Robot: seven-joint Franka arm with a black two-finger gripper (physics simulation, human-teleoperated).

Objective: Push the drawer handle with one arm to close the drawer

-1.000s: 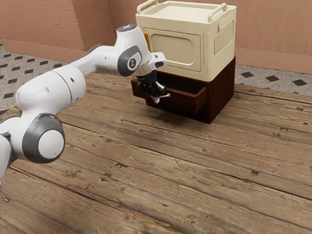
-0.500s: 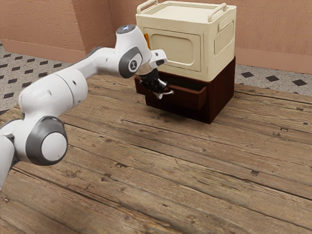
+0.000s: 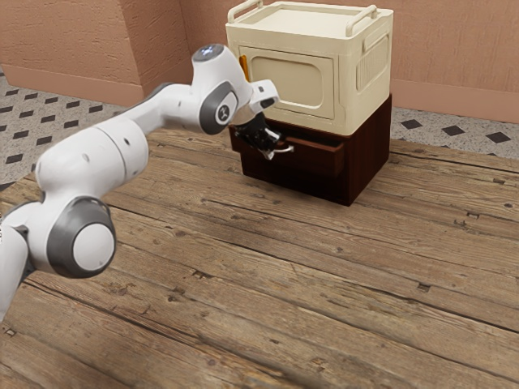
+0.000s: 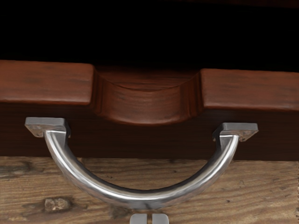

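Pushing on handle (image 4: 145, 198) | fingers (image 3: 270, 151) virtually together, empty | drawer (image 3: 319, 160) partly open

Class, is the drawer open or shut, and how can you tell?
Partly open: the drawer juts out from the dark cabinet, with a dark gap behind its front.

Soft light brightens the planks (image 3: 324, 284) and the pale box (image 3: 304, 23); up close, I see white glare streaking the metal handle (image 4: 149, 196), while the open drawer (image 4: 42, 81) is deep black inside.
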